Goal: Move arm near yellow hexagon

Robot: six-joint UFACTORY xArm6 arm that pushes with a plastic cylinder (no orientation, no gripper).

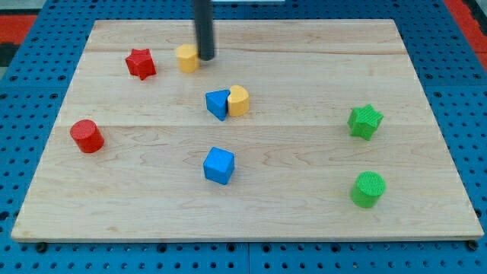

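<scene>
Yellow hexagon, small and squat near the view's top, touches my tip; no pincer shows.

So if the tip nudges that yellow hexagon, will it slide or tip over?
Probably slide: the yellow hexagon looks squat and sits flat on the smooth board. It seems small and light. My tip sits at its right side, so an off-centre push may spin it.

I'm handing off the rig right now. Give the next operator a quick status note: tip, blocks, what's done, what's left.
My tip sits at the right edge of the yellow hexagon near the view's top, touching or nearly so.
Red star lies just left of that hexagon.
A second yellow block touches the blue triangle mid-board.
Done: arm is near the hexagon.
Left: push it left, toward the red star.
</scene>
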